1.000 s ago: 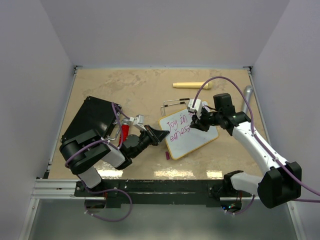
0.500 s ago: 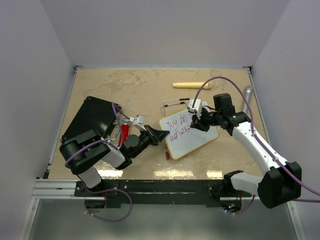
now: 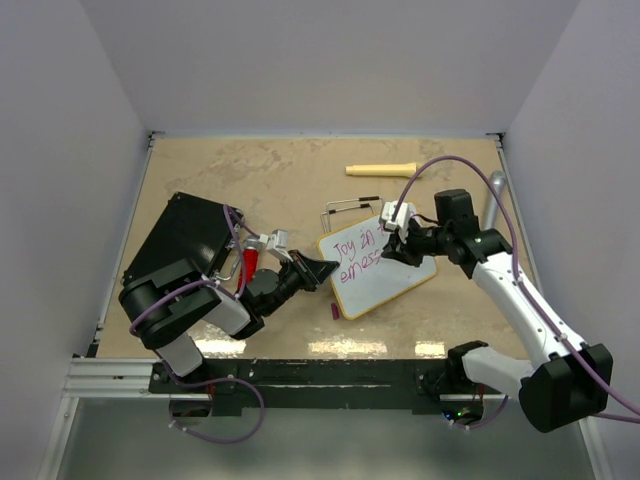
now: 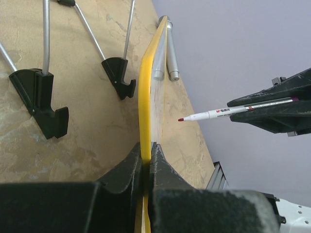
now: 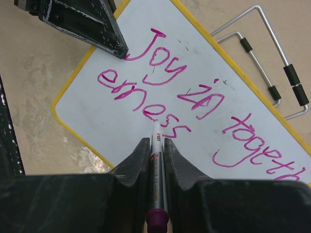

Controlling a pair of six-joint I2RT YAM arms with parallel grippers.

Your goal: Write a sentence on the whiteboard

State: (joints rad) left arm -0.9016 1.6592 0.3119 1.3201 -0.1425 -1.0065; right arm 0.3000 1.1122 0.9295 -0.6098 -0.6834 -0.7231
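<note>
The left gripper (image 4: 146, 156) pinches the whiteboard (image 4: 146, 92) rim to steady it, while the right gripper (image 5: 156, 144) clamps the marker (image 5: 156, 167) just off the sentence (image 5: 192, 104).

Mid-table: whiteboard (image 3: 380, 272), pinched at its left edge by left gripper (image 3: 324, 268). Over its right half: right gripper (image 3: 396, 248) clamping marker (image 5: 156, 158), tip just off the sentence (image 3: 357, 256). Behind: wire stand (image 3: 352, 207), then stick (image 3: 383, 170). Far left: flat case (image 3: 185, 235). Just left of board's near corner: cap (image 3: 335, 312).
</note>
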